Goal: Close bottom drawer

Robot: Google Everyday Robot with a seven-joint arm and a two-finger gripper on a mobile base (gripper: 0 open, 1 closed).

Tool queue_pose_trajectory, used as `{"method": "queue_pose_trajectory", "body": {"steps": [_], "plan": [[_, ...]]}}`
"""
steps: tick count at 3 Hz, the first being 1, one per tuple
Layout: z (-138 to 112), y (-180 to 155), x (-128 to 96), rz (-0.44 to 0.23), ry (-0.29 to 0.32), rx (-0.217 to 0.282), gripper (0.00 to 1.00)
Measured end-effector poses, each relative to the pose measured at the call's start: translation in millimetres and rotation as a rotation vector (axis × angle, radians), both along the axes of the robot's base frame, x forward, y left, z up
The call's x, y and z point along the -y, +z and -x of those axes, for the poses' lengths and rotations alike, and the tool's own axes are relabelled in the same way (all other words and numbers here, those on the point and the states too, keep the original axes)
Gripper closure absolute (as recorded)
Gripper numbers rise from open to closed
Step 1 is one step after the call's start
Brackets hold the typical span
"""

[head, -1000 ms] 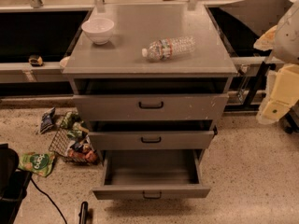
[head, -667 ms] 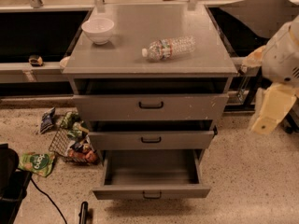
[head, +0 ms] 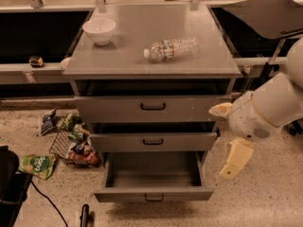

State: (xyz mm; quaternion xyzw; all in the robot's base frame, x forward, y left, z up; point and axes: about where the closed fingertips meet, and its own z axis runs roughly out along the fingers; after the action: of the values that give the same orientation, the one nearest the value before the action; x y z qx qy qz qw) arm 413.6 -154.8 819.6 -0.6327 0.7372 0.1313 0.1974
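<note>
1. Moved since the earlier frames: the arm was brought in from the right edge, leftward and lower, so that the gripper [head: 236,156] was placed just beside the right side of the cabinet [head: 208,56], at about middle-drawer height. Nothing else was seen to have shifted.
2. The bottom drawer [head: 123,194] was found nearest the camera, pulled well out, with its box exposed and nothing seen inside. Its small black handle [head: 154,198] was centred on the front.
3. No contact had been made. The gripper was held above and to the right of the drawer's front right corner, apart from it.
4. Only the approach was judged done. A push on the front toward the cabinet was still needed, so the gripper would have to be lowered and brought round in front.
5. The gripper was open. Nothing was seen held in it.
6. Dark gaps were noted above the middle drawer [head: 118,143] and the top drawer [head: 118,109]. Whether either was fully shut could not be told.
7. On the cabinet top, a white bowl [head: 99,30] was set at the left and a water bottle [head: 170,48] was laid on its side nearer the middle.
8. The arm was cut off at the right edge. The contents of the wire basket [head: 71,148] on the floor to the left could hardly be made out.
</note>
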Motion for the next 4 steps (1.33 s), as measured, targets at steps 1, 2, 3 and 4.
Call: {"method": "queue_pose_trajectory", "body": {"steps": [1, 2, 3, 4], "plan": [[13, -48, -30, -0.116, 0.033, -0.062, 0.00], [13, -47, -30, -0.116, 0.033, -0.062, 0.00], [6, -83, -30, -0.153, 0.062, -0.081, 0.00], [-7, -155, -30, -0.197, 0.125, -0.085, 0.00]]}}
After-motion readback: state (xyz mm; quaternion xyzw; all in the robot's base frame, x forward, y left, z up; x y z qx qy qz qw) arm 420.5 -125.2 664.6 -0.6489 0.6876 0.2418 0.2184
